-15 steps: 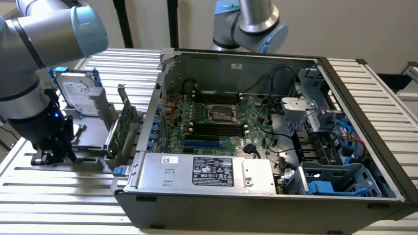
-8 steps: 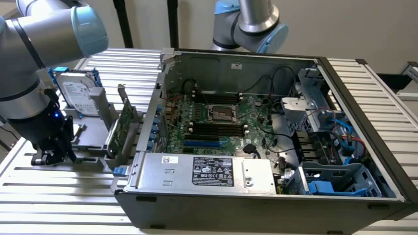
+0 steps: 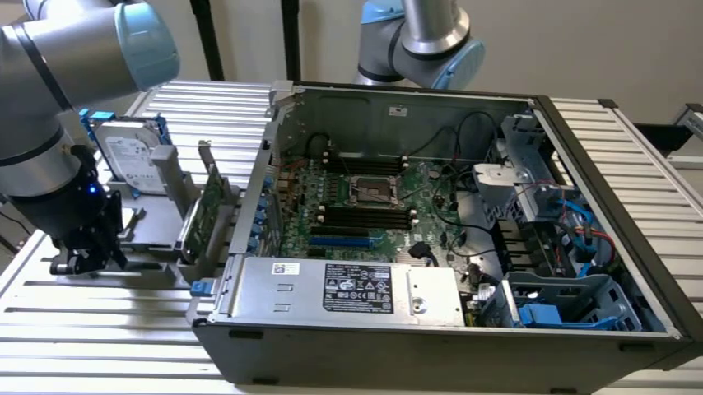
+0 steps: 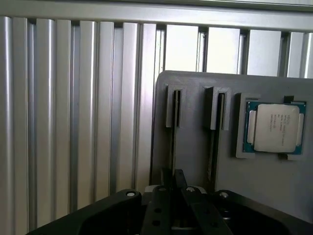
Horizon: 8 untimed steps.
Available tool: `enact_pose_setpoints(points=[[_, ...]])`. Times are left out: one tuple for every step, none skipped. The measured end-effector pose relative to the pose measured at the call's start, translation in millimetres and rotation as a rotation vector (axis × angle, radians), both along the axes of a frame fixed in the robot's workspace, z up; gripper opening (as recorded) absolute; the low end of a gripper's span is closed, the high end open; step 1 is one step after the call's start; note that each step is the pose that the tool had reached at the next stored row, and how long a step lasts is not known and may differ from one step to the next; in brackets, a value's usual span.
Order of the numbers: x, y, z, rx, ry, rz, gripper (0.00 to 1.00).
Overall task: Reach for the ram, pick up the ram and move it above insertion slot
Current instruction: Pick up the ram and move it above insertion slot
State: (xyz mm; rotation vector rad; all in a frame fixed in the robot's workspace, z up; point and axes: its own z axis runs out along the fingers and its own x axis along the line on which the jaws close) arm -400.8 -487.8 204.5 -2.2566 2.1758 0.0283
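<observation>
Grasp step in hand. Gripper (image 3: pixel 82 257) down low on the gray holder (image 3: pixel 151 245) at the exterior view's left, fingers (image 4: pixel 166 177) pinched close together over the thin edge of the ram (image 4: pixel 172 142), apparently clamped on it (contact itself hidden). Ram upright in its holder groove, not lifted yet. Second stick (image 4: pixel 214 147) in the neighbouring groove, processor (image 4: pixel 275 127) beside that. Next move likely calls for a straight pull out of the groove, no twist, then clearance past the tall card (image 3: pixel 209 206) toward the black memory slots (image 3: pixel 363 218) inside the open case (image 3: pixel 615 140).
</observation>
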Motion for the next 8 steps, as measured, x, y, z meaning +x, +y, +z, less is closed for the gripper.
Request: enact_pose_setpoints(points=[[0.0, 0.0, 2.0, 0.0013, -0.0001, 0.000, 0.14], [0.0, 0.0, 4.2, 0.0025, -0.0001, 0.000, 0.14], [0.0, 0.0, 6.7, 0.0039, 0.0000, 0.000, 0.14], [0.0, 0.0, 9.5, 0.0057, 0.0000, 0.000, 0.14], [0.1, -0.1, 12.5, 0.0075, -0.0001, 0.000, 0.14], [0.1, -0.1, 15.7, 0.0090, 0.0000, 0.000, 0.14], [0.2, -0.2, 18.9, 0.0107, 0.0000, 0.000, 0.14], [0.4, -0.4, 22.5, 0.0122, -0.0001, 0.000, 0.14]])
